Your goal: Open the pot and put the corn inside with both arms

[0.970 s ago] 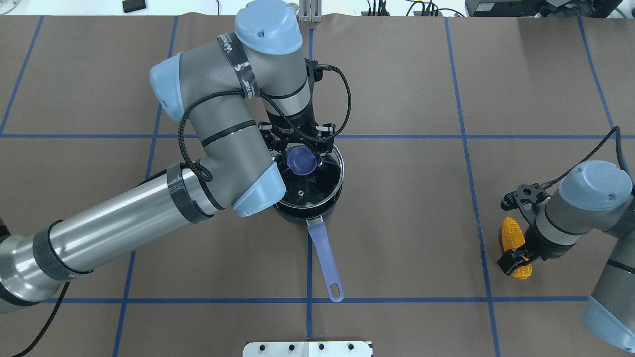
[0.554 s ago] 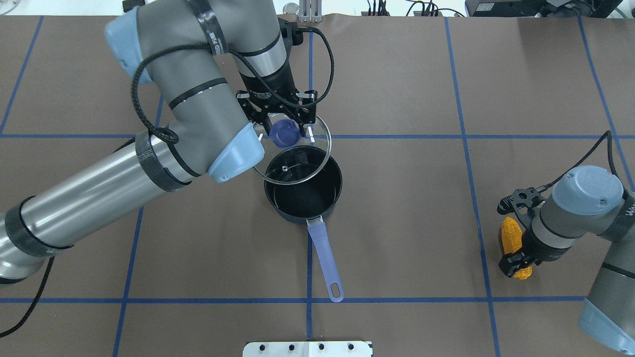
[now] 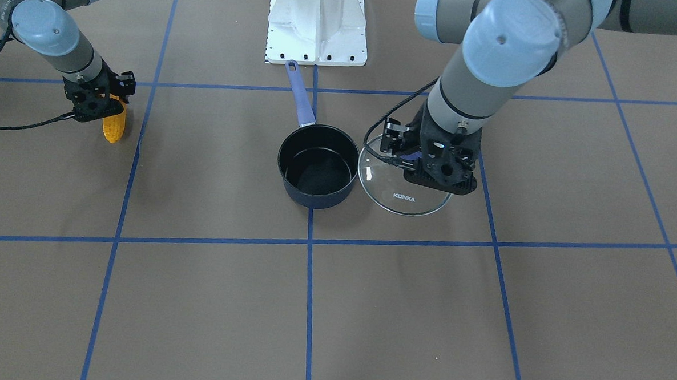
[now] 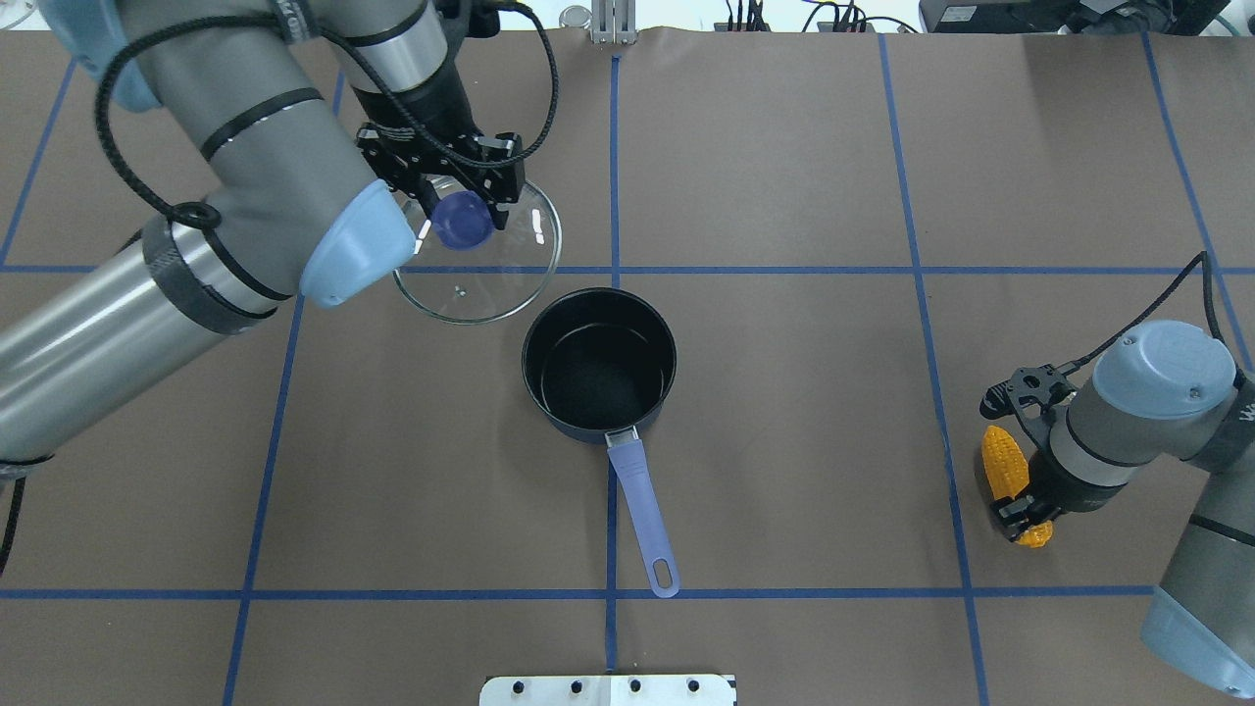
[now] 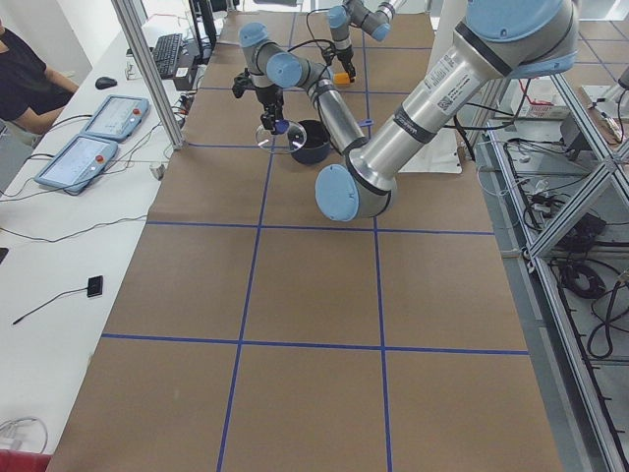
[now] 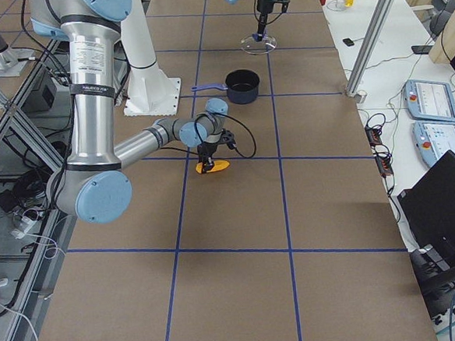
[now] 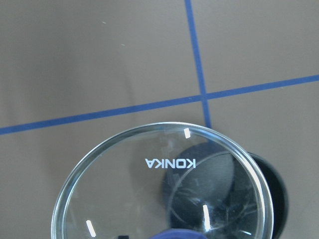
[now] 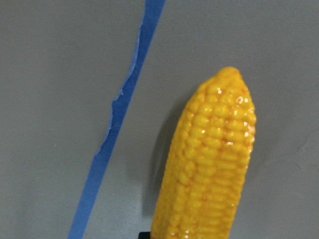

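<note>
Where brown paper covers the desk (image 4: 784,441), a grid is marked in blue tape (image 4: 765,270), and the pot (image 4: 599,368) is stood open near the middle, its handle turned toward the white pedestal base (image 3: 317,23). The glass lid (image 4: 490,284) is held by its blue knob (image 4: 461,219) in the left arm's (image 4: 245,196) closed jaws, just beside the pot. The corn (image 4: 1005,466) is gripped in the right arm's (image 4: 1128,422) jaws, well apart from the pot. Control pendants (image 5: 106,116) are laid on a white side bench (image 5: 59,256).
</note>
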Controlling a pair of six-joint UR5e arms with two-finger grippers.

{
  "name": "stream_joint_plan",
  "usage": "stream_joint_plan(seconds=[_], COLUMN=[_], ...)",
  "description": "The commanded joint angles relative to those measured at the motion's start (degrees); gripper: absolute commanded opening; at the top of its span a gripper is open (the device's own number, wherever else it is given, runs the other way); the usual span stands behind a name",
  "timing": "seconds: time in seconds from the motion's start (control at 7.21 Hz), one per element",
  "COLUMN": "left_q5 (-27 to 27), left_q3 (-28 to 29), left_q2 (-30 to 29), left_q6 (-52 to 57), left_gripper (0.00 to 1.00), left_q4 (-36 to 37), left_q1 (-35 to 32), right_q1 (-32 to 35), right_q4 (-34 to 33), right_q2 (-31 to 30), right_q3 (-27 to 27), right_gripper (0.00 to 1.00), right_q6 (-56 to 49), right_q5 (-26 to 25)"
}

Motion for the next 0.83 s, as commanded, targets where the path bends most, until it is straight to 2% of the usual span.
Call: stream_joint_plan(seconds=[0.0, 0.14, 0.42, 0.69], left_q5=[-0.9, -0.9, -0.9, -0.9], left_q3=[-2.5, -2.5, -2.4, -2.0], left_q2=[6.2, 7.7, 10.7, 13.7], left_q6=[7.7, 11.0, 16.8, 21.4], left_gripper=[0.63, 0.63, 0.63, 0.63], left_q4=[0.0, -0.1, -0.2, -1.3], left_q1=[-2.7, -3.6, -4.7, -5.4], right_q1=[5.0, 6.8, 6.8, 6.2], right_q4=[-4.6, -11.2, -28.7, -29.5], right_q2=[5.9, 13.6, 29.0, 34.2], right_q3=[1.8, 1.8, 1.7, 0.8], right_gripper=[0.18, 0.18, 0.17, 0.17], right_q6=[0.0, 0.4, 0.9, 5.1], right_q5=[4.7, 5.6, 5.5, 5.5])
